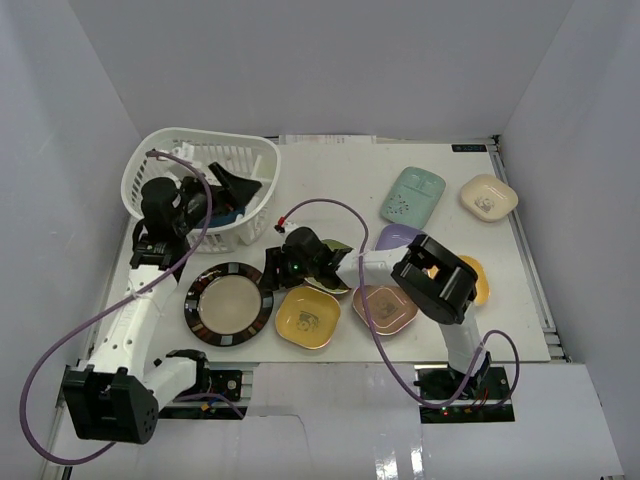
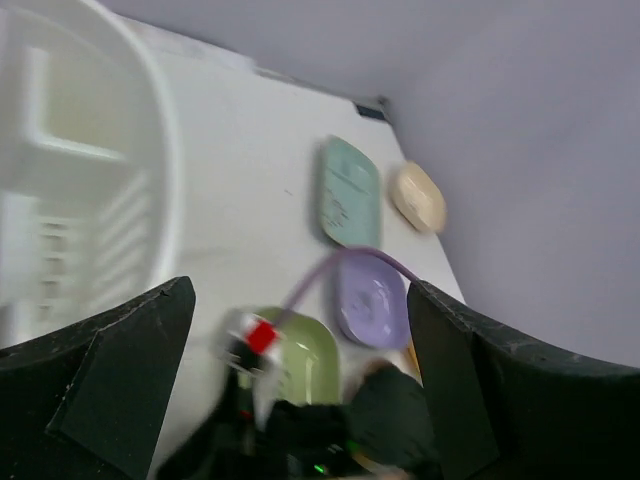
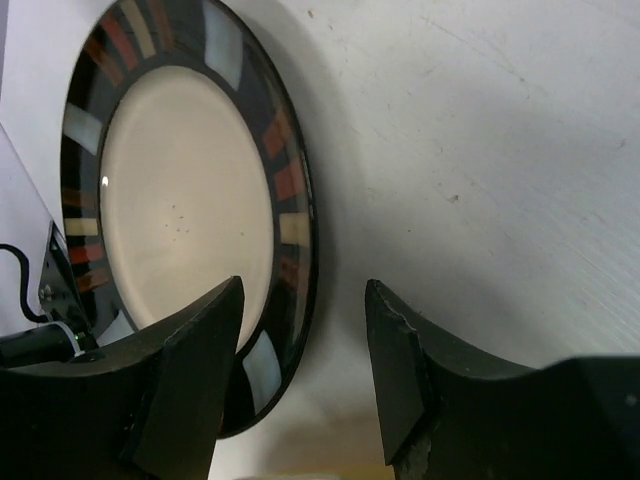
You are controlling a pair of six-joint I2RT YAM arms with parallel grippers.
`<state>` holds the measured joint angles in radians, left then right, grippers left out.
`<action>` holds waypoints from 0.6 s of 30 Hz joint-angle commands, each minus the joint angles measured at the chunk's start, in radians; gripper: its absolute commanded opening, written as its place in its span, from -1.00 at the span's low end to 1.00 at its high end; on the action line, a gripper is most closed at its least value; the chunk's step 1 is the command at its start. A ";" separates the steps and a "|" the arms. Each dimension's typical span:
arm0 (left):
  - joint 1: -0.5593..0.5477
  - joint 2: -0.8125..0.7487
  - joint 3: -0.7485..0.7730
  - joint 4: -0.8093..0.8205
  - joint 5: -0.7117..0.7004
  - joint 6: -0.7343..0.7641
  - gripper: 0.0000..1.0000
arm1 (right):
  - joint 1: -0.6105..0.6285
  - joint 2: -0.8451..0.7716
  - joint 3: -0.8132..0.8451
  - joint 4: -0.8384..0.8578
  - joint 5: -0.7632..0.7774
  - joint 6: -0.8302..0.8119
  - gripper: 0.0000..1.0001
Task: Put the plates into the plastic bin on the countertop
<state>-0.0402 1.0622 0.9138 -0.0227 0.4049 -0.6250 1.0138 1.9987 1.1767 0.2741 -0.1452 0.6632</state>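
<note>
**Left arm.** It reaches from its base to the white slotted plastic oval bin (image 1: 172,152). The left gripper (image 1: 231,196) hangs over the bin's right half, inside the rim line. Its jaws are spread wide with nothing between them, and its wrist camera looks out past the bin's right wall.

**Right arm.** It is folded at the elbow, with the forearm running back toward the bin. The right gripper (image 1: 272,270) sits low, just in front of the bin's right end. Its jaws are partly apart and straddle the edge of the large round beige plate with a dark banded rim (image 1: 228,303). One finger is over the plate and the other over the white countertop (image 1: 330,180). No contact is visible.

**Task items.**
- The bin's long axis runs across the table.
- The round plate lies flat and face up, just in front of the bin.
- The yellow rounded-square dish (image 1: 307,317) lies in front of the bin, past its right end.
- The mint rounded-rectangle dish (image 1: 413,195) lies well right of the bin, with its long axis slanted and its near end turned toward the bin.
- The cream dish (image 1: 488,197) is farthest from the bin.
</note>
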 commanded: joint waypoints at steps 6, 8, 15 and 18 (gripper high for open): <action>-0.188 -0.094 0.032 -0.092 0.272 0.077 0.96 | 0.000 0.133 0.057 0.181 -0.148 0.147 0.00; -0.210 -0.103 0.056 -0.120 0.259 0.106 0.96 | 0.002 0.153 0.057 0.207 -0.160 0.173 -0.07; -0.288 -0.110 0.175 -0.207 0.172 0.172 0.96 | 0.000 0.151 0.031 0.266 -0.142 0.228 -0.82; -0.306 -0.113 0.221 -0.217 0.121 0.159 0.96 | 0.000 0.097 -0.005 0.295 -0.128 0.236 -0.85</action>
<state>-0.3325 0.9798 1.0714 -0.2085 0.5846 -0.4873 1.0058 2.1483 1.2068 0.5404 -0.3096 0.9154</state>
